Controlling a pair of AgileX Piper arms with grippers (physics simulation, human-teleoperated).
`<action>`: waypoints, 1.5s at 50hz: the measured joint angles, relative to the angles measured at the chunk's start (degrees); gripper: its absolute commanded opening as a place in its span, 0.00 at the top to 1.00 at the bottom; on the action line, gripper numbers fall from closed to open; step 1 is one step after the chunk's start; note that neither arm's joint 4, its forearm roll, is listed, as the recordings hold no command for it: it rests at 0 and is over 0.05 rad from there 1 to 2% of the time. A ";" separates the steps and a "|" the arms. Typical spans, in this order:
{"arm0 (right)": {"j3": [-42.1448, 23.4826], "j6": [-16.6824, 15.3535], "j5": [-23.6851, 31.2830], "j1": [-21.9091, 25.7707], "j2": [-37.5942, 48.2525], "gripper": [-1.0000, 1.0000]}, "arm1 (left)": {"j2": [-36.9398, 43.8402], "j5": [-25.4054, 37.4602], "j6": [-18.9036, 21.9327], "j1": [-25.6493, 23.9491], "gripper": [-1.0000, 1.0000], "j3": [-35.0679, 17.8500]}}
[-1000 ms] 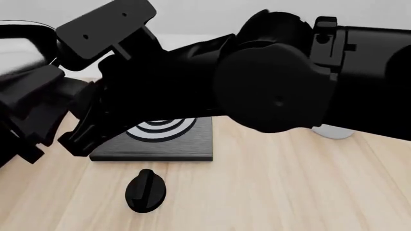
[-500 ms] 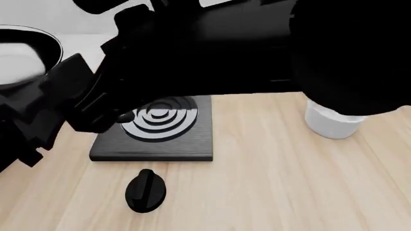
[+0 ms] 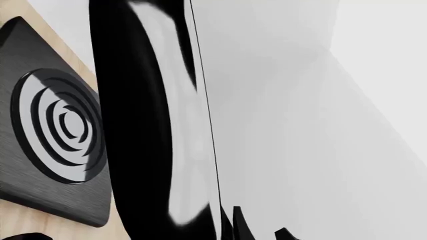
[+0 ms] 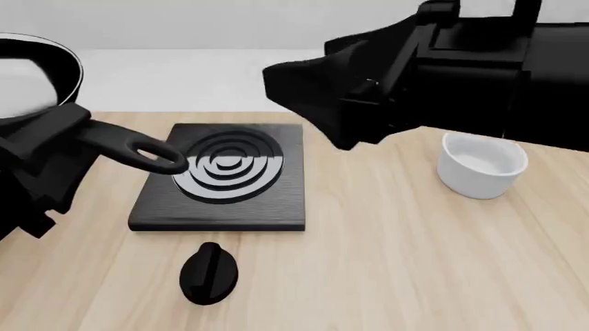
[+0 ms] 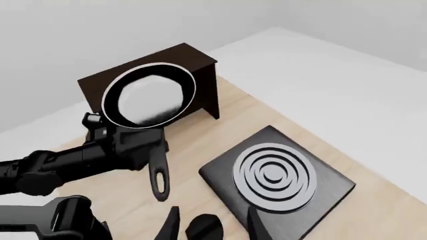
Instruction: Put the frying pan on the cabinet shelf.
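Bright even light, sharp renders, soft shadows, white glare on frying pan (image 5: pixel 148 98)

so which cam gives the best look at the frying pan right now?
Right wrist view: the whole frying pan shows, round bowl plus long handle, with the cabinet behind it. Front view catches only its rim at the frame edge and the handle end. Left wrist view shows just a close, cropped slice of its glossy wall.

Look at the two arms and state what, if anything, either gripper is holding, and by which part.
The left gripper holds the frying pan by its handle, close to the bowl, lifted above the table. The right gripper is open and holds nothing.
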 measured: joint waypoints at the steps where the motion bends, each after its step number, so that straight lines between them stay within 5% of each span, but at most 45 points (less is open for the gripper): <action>1: 1.19 0.30 -0.37 -0.60 -1.02 0.00 | -0.03 0.06 0.07 0.02 1.00 -0.02; 29: 29.13 1.33 -1.25 -22.85 -35.55 0.00 | 1.07 0.96 3.39 0.85 1.00 -1.28; 75: 39.56 5.11 -8.12 -24.77 -38.80 0.00 | 21.28 -5.80 1.49 18.39 1.00 -15.83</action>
